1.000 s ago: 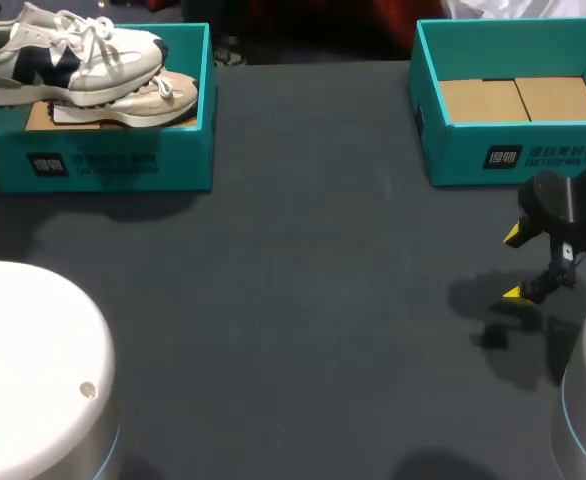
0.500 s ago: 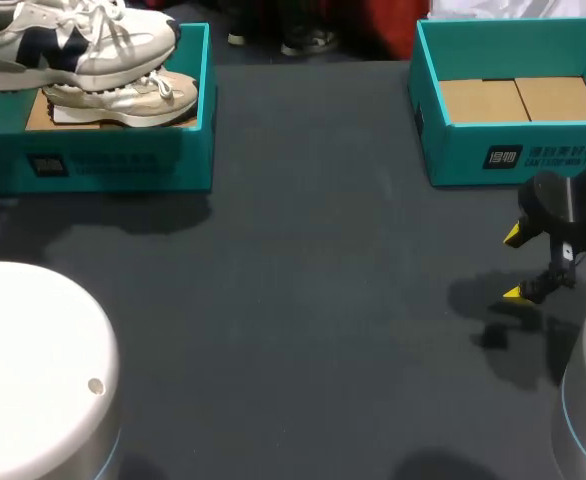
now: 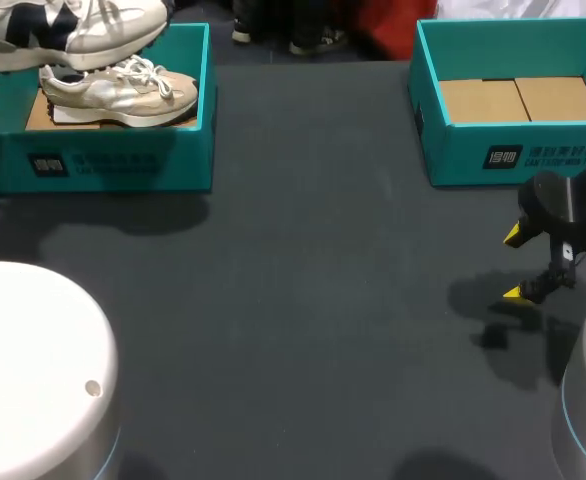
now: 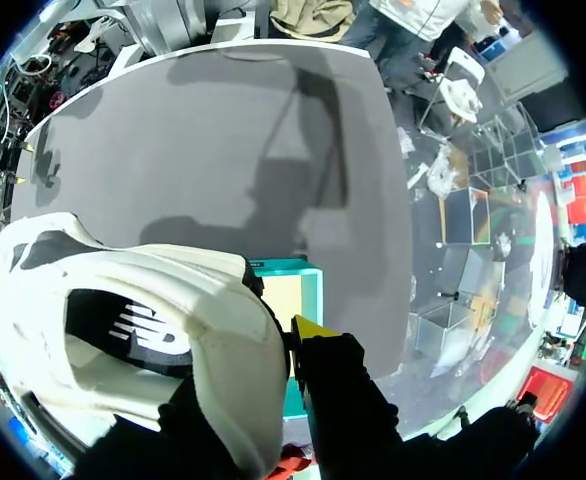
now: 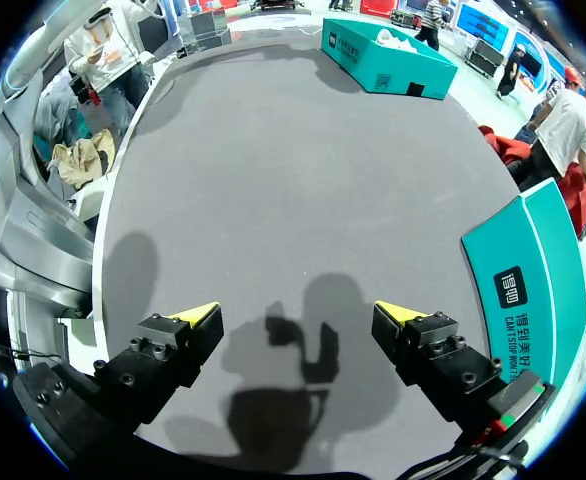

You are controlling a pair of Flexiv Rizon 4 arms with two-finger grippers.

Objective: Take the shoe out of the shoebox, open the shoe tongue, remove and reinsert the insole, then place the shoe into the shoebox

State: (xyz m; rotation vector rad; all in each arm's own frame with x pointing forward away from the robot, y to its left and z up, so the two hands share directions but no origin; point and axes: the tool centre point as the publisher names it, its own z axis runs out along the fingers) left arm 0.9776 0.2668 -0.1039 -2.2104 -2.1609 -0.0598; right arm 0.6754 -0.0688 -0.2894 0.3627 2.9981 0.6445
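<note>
Dark grey table (image 3: pixel 303 300): carries two boxes at its far side, well apart.

Teal open-topped cardboard shoebox on the left (image 3: pixel 103 165): sits at the far left corner. In the left wrist view part of it (image 4: pixel 308 285) shows below the held shoe. In the right wrist view it (image 5: pixel 383 60) sits far ahead of the fingers.

Teal open-topped cardboard shoebox on the right (image 3: pixel 513 155): far right of the table, with a brown cardboard floor and no shoe in it. In the right wrist view its printed side wall (image 5: pixel 533 270) stands just beside the right finger.

White lace-up sneaker with navy side panels (image 3: pixel 68 30): in the air above the left box, clear of the box rim, sole down and roughly level. In the left wrist view it (image 4: pixel 143 330) fills the space in front of the fingers.

Cream low-top sneaker (image 3: pixel 123 95): lies inside the left box on the cardboard floor, directly under the held sneaker, toe toward the table's middle.

Right end effector (image 3: pixel 514 264): over bare table near the right edge, in front of the right box. Fingers wide apart, nothing between them (image 5: pixel 298 315).

Left end effector (image 4: pixel 288 350): clamped on the white sneaker at its heel end. One yellow tip presses the outer side; the other finger is hidden by the shoe.
</note>
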